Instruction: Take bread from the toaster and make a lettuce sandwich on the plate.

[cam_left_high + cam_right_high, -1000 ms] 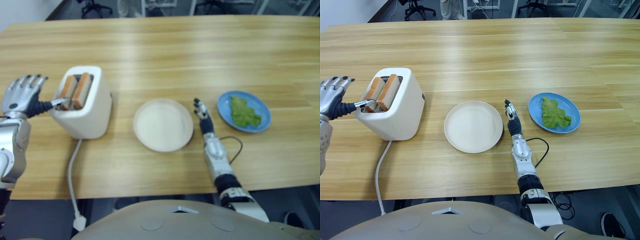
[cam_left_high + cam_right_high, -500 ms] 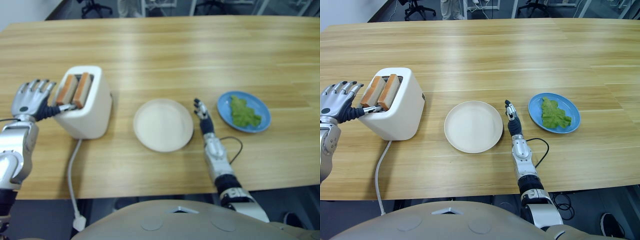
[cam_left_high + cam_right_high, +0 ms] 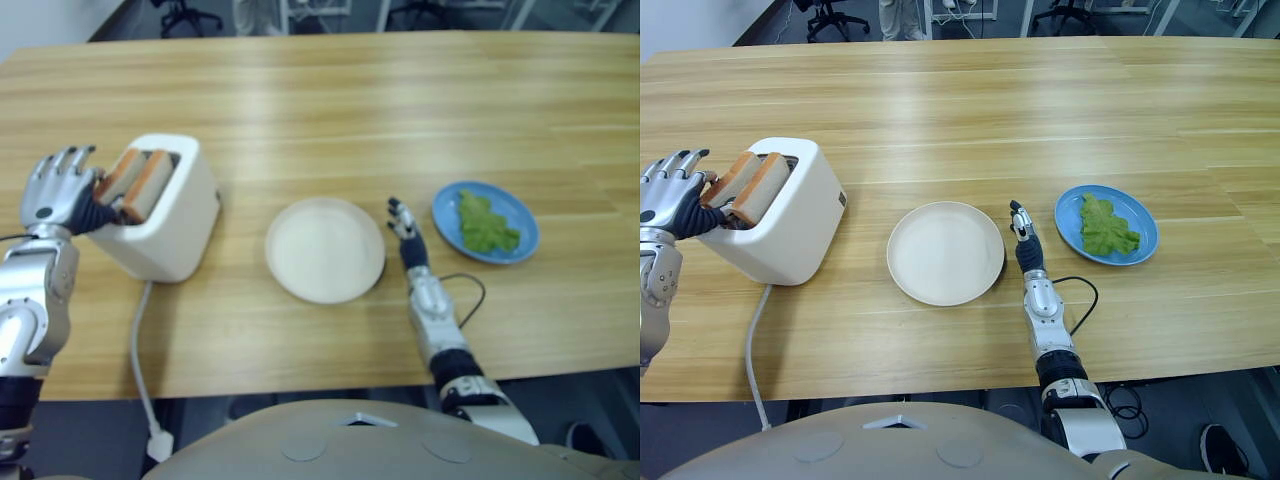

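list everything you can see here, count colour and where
table: one, light wood, under everything
toaster: one, white, left part of the table
bread slices: two, brown-crusted, standing in the toaster's slots
cord: one, white, runs from the toaster over the near table edge
cream plate: one, bare, table centre
blue plate: one, right of the cream plate
lettuce: one green heap, on the blue plate
cable: one, black, looped beside the right forearm
left hand: silver and black, against the outer bread slice
right hand: black, held above the table between the two plates
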You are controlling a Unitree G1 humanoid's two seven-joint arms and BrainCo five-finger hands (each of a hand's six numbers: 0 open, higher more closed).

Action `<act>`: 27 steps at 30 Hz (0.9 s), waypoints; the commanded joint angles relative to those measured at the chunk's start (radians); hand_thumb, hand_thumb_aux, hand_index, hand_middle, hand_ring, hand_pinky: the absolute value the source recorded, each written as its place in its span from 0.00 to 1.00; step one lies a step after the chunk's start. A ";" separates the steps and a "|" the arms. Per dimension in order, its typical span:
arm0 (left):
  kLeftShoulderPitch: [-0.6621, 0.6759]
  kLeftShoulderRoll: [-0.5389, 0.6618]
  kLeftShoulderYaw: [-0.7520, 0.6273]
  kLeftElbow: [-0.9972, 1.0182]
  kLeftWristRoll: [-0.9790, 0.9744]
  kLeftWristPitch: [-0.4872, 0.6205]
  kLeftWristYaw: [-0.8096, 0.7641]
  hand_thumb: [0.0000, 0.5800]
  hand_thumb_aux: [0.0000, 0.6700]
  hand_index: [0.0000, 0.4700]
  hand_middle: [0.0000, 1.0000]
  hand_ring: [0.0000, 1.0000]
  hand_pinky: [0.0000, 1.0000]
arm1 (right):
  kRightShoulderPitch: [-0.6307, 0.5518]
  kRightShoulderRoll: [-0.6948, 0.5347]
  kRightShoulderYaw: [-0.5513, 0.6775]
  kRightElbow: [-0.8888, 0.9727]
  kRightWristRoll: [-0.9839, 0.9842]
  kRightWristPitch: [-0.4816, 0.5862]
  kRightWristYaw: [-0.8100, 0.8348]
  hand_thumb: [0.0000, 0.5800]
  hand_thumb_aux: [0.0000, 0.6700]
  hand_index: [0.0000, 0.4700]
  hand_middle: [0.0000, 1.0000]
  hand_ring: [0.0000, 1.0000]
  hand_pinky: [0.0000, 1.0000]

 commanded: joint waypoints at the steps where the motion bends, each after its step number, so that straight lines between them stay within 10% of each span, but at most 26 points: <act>1: -0.007 -0.019 0.031 -0.018 -0.021 -0.001 0.008 1.00 1.00 0.98 0.00 0.00 0.00 | 0.013 -0.003 0.005 0.009 -0.012 0.024 -0.002 0.00 0.00 0.00 0.00 0.00 0.00; 10: -0.040 -0.116 0.081 -0.049 -0.196 -0.048 -0.001 1.00 1.00 0.98 0.00 0.00 0.00 | 0.011 -0.005 0.005 0.011 -0.013 0.027 -0.003 0.00 0.00 0.00 0.00 0.00 0.00; 11: -0.050 -0.135 0.102 -0.060 -0.232 -0.052 0.001 1.00 1.00 0.98 0.57 0.57 0.57 | 0.010 -0.005 0.005 0.012 -0.013 0.027 -0.003 0.00 0.00 0.00 0.00 0.00 0.00; 12: -0.063 -0.156 0.124 -0.070 -0.268 -0.056 0.005 1.00 1.00 0.98 0.57 0.57 0.57 | 0.008 -0.005 0.005 0.015 -0.014 0.027 -0.003 0.00 0.00 0.00 0.00 0.00 0.00; 13: -0.078 -0.176 0.151 -0.082 -0.310 -0.061 0.010 1.00 1.00 0.98 1.00 1.00 1.00 | 0.007 -0.004 0.005 0.019 -0.015 0.027 -0.004 0.00 0.00 0.00 0.00 0.00 0.00; 27: -0.308 -0.379 0.501 -0.310 -0.945 -0.035 -0.012 1.00 1.00 0.98 1.00 1.00 1.00 | -0.003 0.003 0.005 0.053 -0.024 0.029 -0.006 0.00 0.00 0.00 0.00 0.00 0.00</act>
